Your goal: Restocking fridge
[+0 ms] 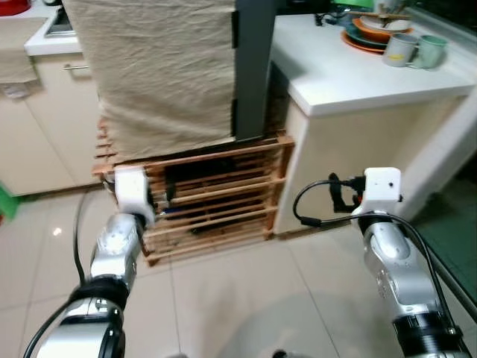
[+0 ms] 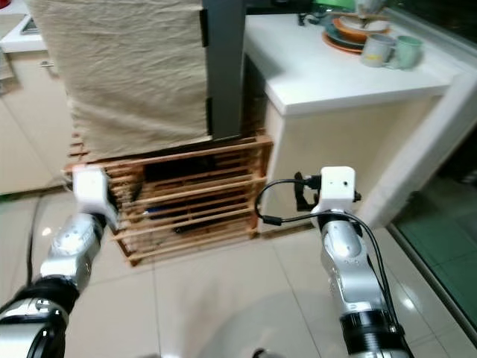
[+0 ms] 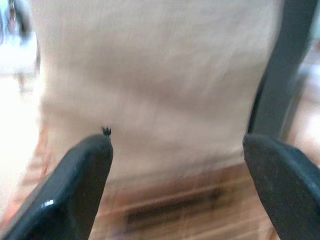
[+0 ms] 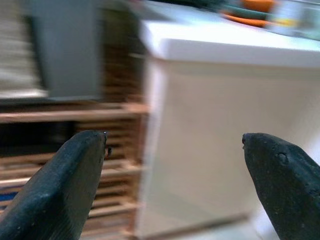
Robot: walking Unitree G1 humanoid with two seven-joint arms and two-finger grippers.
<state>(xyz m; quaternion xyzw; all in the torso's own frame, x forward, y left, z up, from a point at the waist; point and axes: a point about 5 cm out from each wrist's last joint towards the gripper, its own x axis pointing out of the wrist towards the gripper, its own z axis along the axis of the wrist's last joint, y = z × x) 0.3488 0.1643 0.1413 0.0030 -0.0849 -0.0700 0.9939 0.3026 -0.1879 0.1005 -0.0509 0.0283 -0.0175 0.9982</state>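
Both pincers we see wide open, empty | left pincer (image 3: 175,190) faces cloth-draped fridge (image 1: 160,71) | right pincer (image 4: 175,190) faces desk (image 4: 225,45) | wooden rack (image 1: 216,198) contents unreadable

Place: a home kitchen.
Counter: white top (image 1: 350,74) on a cream base, with stacked plates (image 1: 370,31) and two mugs (image 1: 414,51).
Cabinets: cream doors (image 1: 45,119) with a metal handle, under a sink edge (image 1: 58,26).
Floor: glossy pale tiles (image 1: 231,291).
Other: a wooden slat crate (image 1: 216,194) under a grey unit (image 1: 253,67) draped in beige cloth (image 1: 160,71).
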